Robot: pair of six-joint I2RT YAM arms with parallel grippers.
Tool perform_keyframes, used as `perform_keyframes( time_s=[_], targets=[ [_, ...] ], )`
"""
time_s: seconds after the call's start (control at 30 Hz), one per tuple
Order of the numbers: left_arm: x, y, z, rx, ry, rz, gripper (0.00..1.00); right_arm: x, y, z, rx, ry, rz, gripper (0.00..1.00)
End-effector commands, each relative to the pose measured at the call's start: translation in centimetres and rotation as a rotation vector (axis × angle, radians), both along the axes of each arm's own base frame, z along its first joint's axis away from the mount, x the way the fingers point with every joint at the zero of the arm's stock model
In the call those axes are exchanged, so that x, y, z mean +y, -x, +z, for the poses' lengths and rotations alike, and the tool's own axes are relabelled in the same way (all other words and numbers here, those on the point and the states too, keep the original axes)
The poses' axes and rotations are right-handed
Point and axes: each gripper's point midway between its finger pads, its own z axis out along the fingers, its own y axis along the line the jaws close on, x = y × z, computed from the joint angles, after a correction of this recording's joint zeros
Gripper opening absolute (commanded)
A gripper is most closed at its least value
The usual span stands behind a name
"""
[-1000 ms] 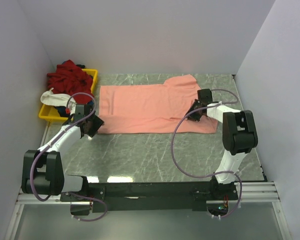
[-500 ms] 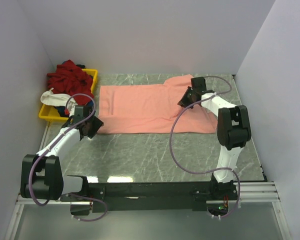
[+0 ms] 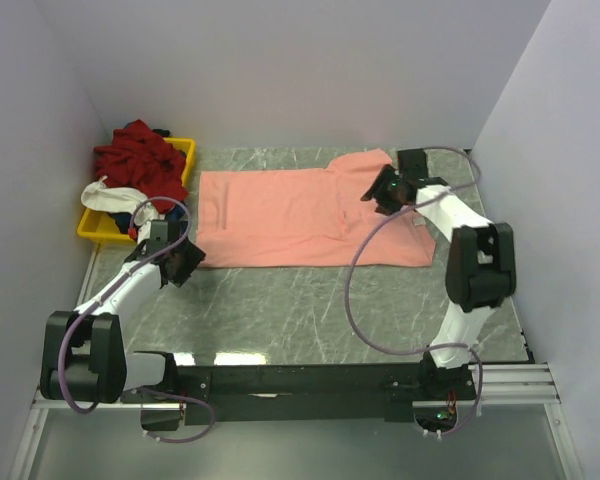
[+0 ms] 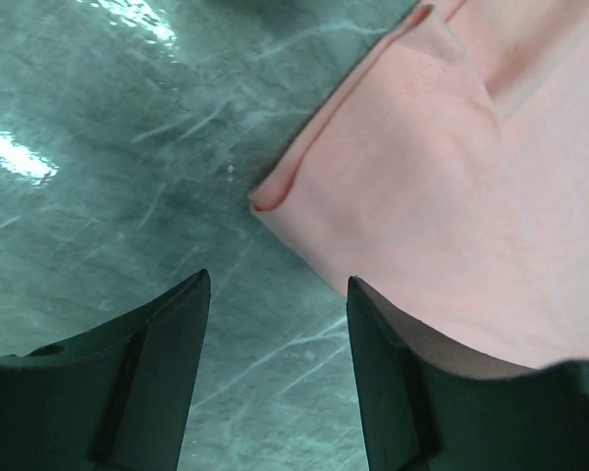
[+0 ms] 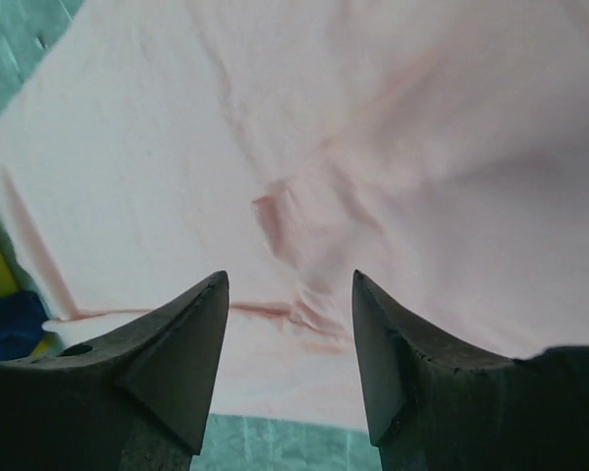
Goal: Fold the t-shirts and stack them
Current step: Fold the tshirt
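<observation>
- Yellow tray (image 3: pixel 93 233), far left: holds a heaped dark red t-shirt (image 3: pixel 135 158) and a white t-shirt (image 3: pixel 105 195).
- Left claw (image 4: pixel 277 281): open and empty, above the bench (image 3: pixel 310 310), just beside the salmon-pink t-shirt's (image 3: pixel 290 215) near-left corner.
- Salmon-pink t-shirt: spread flat mid-bench.
- Right claw (image 5: pixel 290 280): open and empty, over the shirt's right part.

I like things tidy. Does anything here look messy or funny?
Yes. The shirts heaped in the yellow tray are a jumble: the dark red t-shirt is bunched on top and a white one sprawls at its edge. The salmon-pink t-shirt lies flat except for a small pucker.
</observation>
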Motion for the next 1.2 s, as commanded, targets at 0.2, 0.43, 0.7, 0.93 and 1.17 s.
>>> perform_keyframes(
  time_s=[0.2,0.43,0.7,0.93,1.17],
  targets=[
    [0.3,-1.4,-0.7,-0.056,0.02,0.053,0.58,-8.6,7.8,4.8,-0.127,-0.012,-0.191,0.57],
    [0.1,-2.2,-1.8,-0.079,0.047,0.082,0.55,-12.2,14.3,-0.5,-0.041,-0.019,-0.323,0.56],
    [0.4,-1.9,-3.1,-0.048,0.032,0.091,0.51,-14.6,15.7,-3.3,0.004,-0.011,-0.41,0.57],
    [0.4,-1.8,-4.0,-0.035,0.03,0.092,0.47,-14.9,15.4,-5.5,0.038,-0.008,-0.43,0.58],
    [0.6,-1.4,-4.8,-0.014,0.017,0.094,0.33,-15.8,14.9,-6.5,0.054,0.023,-0.458,0.56]
  ],
)
